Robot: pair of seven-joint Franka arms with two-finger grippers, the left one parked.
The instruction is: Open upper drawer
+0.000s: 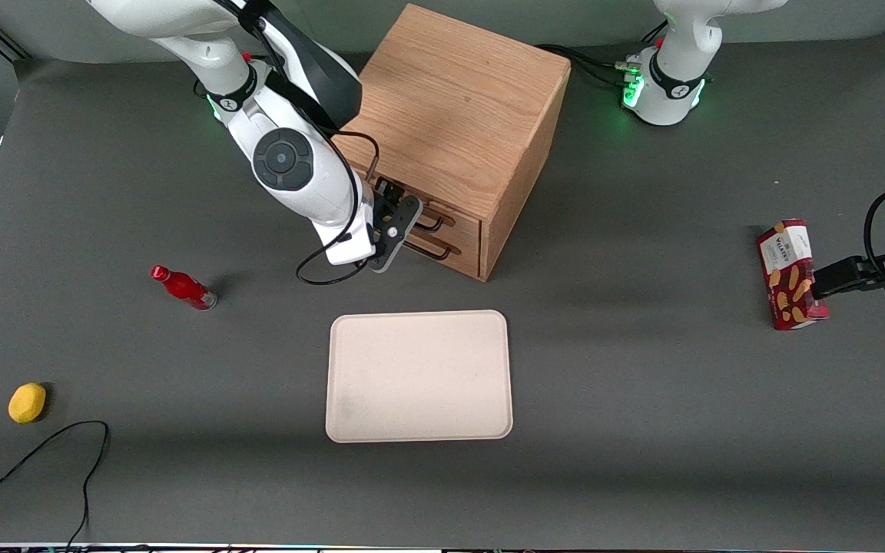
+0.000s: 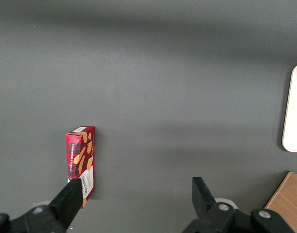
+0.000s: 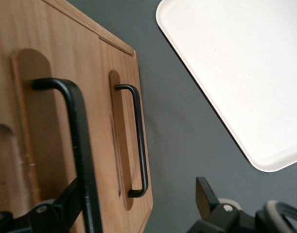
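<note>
The oak cabinet stands in the middle of the table. Its upper drawer looks flush with the cabinet front, with its thin black handle just above the lower drawer's handle. My right gripper is right in front of the two drawer fronts. In the right wrist view the gripper is open. The upper drawer's handle runs close past one finger. The lower drawer's handle lies in the gap between the fingers. The upper drawer's front panel fills the space beside it.
A cream tray lies nearer the front camera than the cabinet, also in the right wrist view. A red bottle, a yellow fruit and a black cable lie toward the working arm's end. A red snack box lies toward the parked arm's end.
</note>
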